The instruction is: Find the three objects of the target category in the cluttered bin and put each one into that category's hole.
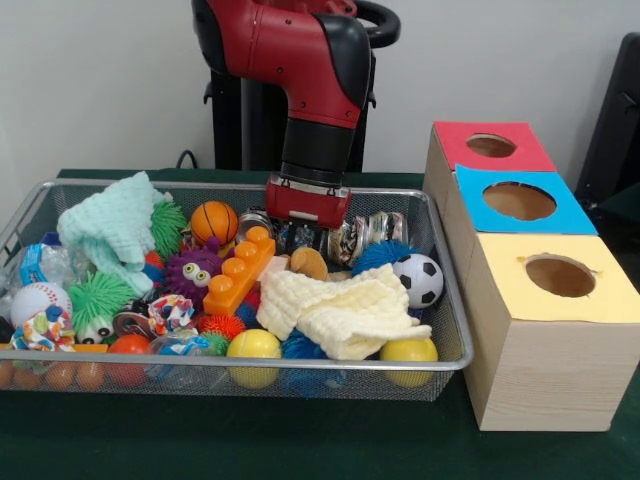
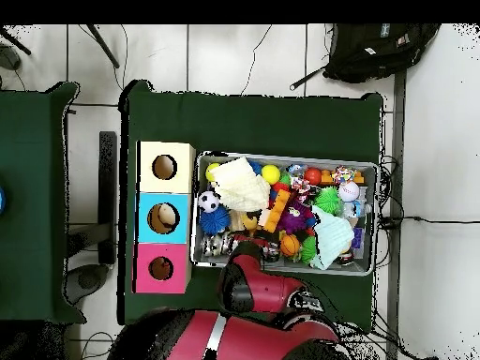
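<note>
While the red and black arm (image 1: 310, 80) reaches down into the far side of the wire mesh bin (image 1: 300, 372), the nearest row along the bin's front rim holds two yellow balls (image 1: 254, 346), one at the middle and one toward the right corner (image 1: 408, 351), with a blue spiky ball (image 1: 300, 348) between them and a red ball (image 1: 130, 346) further left. Just behind them a cream knitted cloth (image 1: 345, 308) lies spread over the clutter. At the left end sit a baseball (image 1: 38, 298) and a green spiky ball (image 1: 100, 296). Near the middle, an orange toy brick (image 1: 240, 270) leans across a purple spiky toy with eyes (image 1: 192, 270). A small soccer ball (image 1: 418, 278) rests against the right wall. Further back lie a mint green cloth (image 1: 112, 225) and a small basketball (image 1: 214, 221). At the far rim, the hand (image 1: 305, 232) is sunk among shiny crumpled objects (image 1: 365, 235); whether it is released or clenched cannot be told, since its tips are hidden.

Right of the bin on the green table (image 1: 300, 445) stands a wooden box (image 1: 545, 370) with three holes: the yellow panel (image 1: 560, 280) nearest, then the blue (image 1: 520, 200), then the red (image 1: 490, 146). In the overhead view something pale lies inside the blue hole (image 2: 165, 217).
</note>
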